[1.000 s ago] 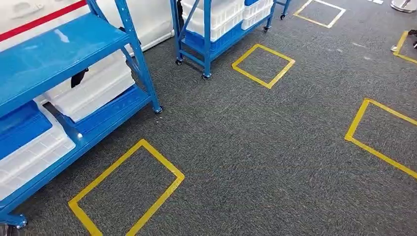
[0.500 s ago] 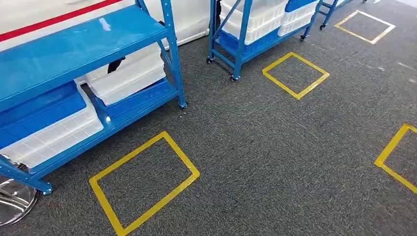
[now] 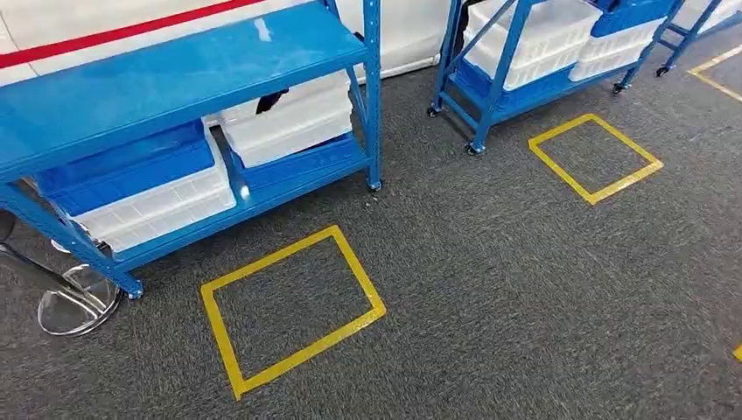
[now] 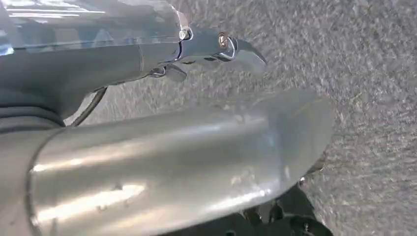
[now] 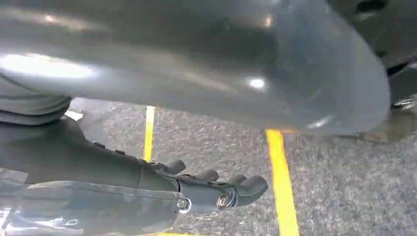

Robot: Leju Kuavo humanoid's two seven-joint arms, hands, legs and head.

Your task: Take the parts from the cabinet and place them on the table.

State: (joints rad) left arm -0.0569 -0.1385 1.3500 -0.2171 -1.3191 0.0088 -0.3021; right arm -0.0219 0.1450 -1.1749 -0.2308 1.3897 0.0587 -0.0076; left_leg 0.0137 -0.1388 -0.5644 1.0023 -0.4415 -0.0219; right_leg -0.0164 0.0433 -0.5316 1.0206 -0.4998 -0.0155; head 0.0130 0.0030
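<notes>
**Rack ahead-left, both hands hanging empty**

The blue rack (image 3: 175,79) stands ahead and to the left in the head view, on grey carpet (image 3: 525,289). Its lower shelf carries a white bin under a blue bin (image 3: 131,188) and a second white bin (image 3: 289,122) further along. The parts themselves cannot be made out; they are presumably inside these bins. A second rack (image 3: 534,61) on wheels stands further off to the right, also loaded with white bins. A yellow taped square (image 3: 293,311) lies on the floor just in front of the near rack, and another (image 3: 595,157) lies before the far one. No counter is visible.

The left hand (image 4: 216,49) hangs beside the body over bare carpet, fingers loosely curled and holding nothing. The right hand (image 5: 216,189) hangs likewise above yellow tape lines, fingers slightly bent, empty.

The rack's long axis runs slantwise, from near-left to far-right. It lies to the left, so the left arm looks nearer. Neither hand is within reach, so I judge the robot must step closer and square up first.
</notes>
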